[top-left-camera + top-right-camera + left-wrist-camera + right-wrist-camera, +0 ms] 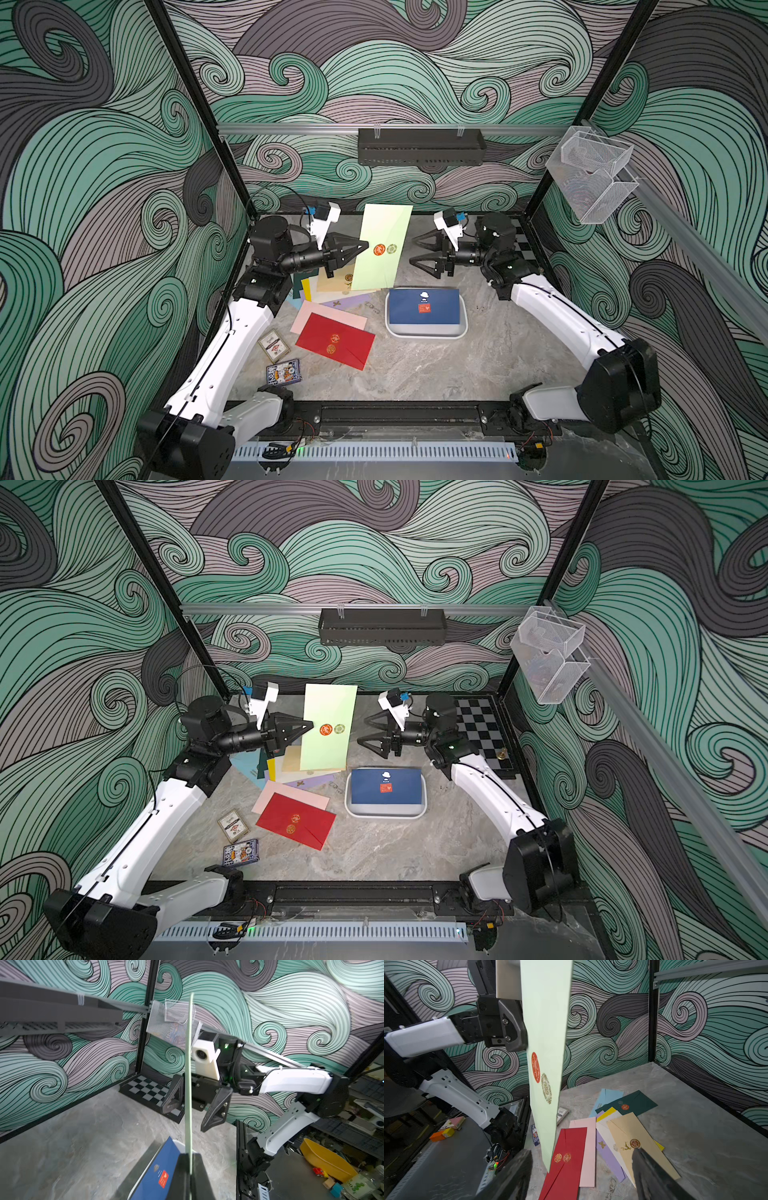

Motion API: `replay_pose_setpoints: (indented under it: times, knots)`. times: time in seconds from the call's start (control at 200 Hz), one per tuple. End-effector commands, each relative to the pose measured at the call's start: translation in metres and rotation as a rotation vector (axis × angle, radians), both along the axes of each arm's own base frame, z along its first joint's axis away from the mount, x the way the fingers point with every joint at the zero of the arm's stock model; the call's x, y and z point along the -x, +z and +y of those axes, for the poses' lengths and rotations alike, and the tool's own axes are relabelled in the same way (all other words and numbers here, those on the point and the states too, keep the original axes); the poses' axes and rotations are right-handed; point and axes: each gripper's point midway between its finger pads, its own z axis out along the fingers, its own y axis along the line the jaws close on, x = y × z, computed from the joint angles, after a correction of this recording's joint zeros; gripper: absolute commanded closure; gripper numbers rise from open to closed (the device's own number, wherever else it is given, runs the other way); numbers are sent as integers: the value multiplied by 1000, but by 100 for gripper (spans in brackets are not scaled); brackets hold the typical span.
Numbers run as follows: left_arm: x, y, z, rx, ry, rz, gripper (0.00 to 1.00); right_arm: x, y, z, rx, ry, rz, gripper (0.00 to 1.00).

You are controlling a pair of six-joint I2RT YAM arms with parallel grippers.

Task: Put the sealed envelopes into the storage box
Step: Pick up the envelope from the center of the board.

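In both top views my left pincer (pixel 363 248) pinches a pale green envelope (pixel 384 232) upright above the desk (pixel 436 374). My right pincer (pixel 412 251) is spread just beside it, and the white box (pixel 426 332) mid-desk holds a blue envelope (pixel 424 307). My left wrist view shows the green one edge-on between my fingers (pixel 200 1180). My right wrist view shows the other envelopes (pixel 612 1136) fanned toward the desk's left edge.

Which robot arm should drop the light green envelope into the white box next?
Right: the left gripper is shut on the light green envelope, near the white box. The right gripper is open and empty, ready to take it over.
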Motion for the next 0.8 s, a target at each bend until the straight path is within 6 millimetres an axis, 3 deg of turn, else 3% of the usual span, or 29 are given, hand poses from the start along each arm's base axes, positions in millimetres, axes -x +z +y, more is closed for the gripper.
replay_pose_setpoints:
  times: [0.0, 0.17, 0.44, 0.53, 0.625, 0.725, 0.771, 0.796]
  knots:
    - [8, 13, -2, 63, -60, -1, 100, 19, 27, 10, -75, 121, -10, 28]
    - [7, 9, -2, 62, -60, 10, 100, 27, 36, 15, -110, 157, -13, 32]
    - [5, 9, -3, 68, -64, 13, 100, 29, 37, 28, -115, 190, 35, 47]
    - [5, 9, -3, 67, -68, 21, 100, 28, 42, 30, -122, 191, 37, 56]
    - [4, 5, -3, 61, -66, 33, 100, 25, 49, 32, -130, 192, 46, 76]
    - [4, -1, -3, 50, -57, 40, 100, 22, 55, 33, -141, 187, 48, 88]
    - [2, -4, -2, 42, -41, 49, 100, 22, 55, 33, -134, 192, 48, 99]
    - [1, -6, -1, 39, -26, 53, 92, 23, 53, 33, -125, 200, 49, 100]
